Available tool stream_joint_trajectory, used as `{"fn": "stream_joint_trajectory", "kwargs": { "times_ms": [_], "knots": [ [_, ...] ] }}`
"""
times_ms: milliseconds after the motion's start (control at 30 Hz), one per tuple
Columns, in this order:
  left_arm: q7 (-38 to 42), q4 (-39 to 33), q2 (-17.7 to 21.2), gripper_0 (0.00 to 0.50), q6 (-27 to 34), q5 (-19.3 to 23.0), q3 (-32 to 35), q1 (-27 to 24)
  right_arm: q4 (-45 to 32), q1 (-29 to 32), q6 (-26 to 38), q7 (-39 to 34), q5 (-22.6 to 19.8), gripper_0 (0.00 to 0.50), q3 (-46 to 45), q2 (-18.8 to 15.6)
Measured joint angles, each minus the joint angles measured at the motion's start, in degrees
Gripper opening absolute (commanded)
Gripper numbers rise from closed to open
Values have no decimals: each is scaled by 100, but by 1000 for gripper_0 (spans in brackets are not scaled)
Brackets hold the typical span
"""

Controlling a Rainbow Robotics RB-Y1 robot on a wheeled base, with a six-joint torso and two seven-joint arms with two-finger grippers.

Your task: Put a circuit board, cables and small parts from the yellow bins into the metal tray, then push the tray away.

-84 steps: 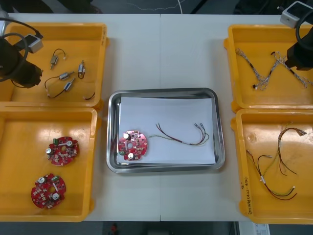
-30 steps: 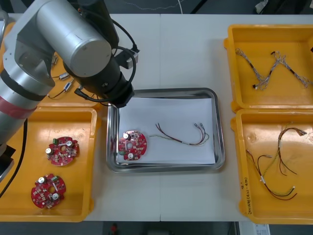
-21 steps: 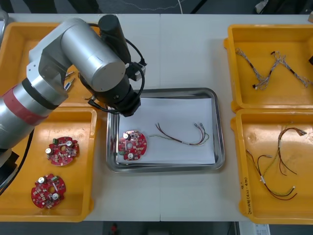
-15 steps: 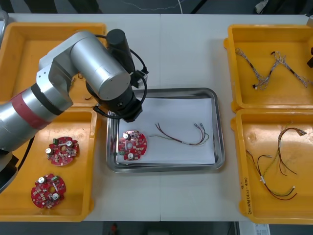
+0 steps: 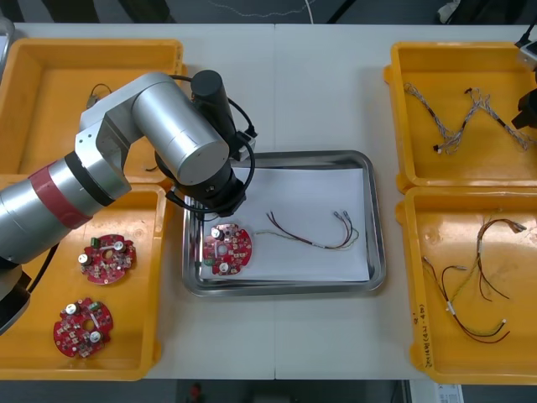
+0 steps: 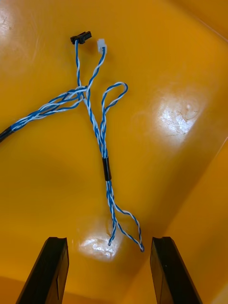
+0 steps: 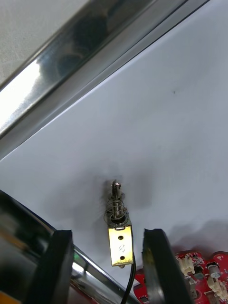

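Pale table point(image 5: 277, 92) carries the metal tray point(image 5: 285, 156) between the yellow bins point(image 5: 50, 92), and I see the left hand point(image 7: 107, 232) low over the tray's white-lined corner. Its fingers are spread, with a small metal part point(image 7: 118, 235) between them, touching neither finger. A round red circuit board point(image 5: 227, 248) lies just beside that hand, and a red and yellow cable point(image 5: 315, 231) sits farther from it on the same lining. The right hand point(image 6: 107, 242) hovers inside a yellow bin point(image 6: 156, 118), fingers spread wide, with a twisted blue and white cable point(image 6: 102, 142) lying just ahead of its fingertips.
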Motion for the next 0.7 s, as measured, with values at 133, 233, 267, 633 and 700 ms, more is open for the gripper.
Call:
{"fn": "stream_joint_trajectory", "kwargs": {
  "times_ms": [133,233,267,633,700],
  "knots": [
    [0,2,0,500,-4,0,0,-1,106,1,-103,0,-119,500,0,-2],
    [0,3,0,500,-4,0,0,-2,111,5,-210,0,-278,500,0,-4],
    [0,3,-1,500,-4,0,0,-4,111,9,-254,0,-322,500,0,-5],
    [1,-95,-1,500,426,10,78,-133,107,207,-677,214,-662,500,0,-7],
    [1,-191,-2,500,596,27,212,-143,106,258,-760,265,-687,500,0,-7]
  ]
}}
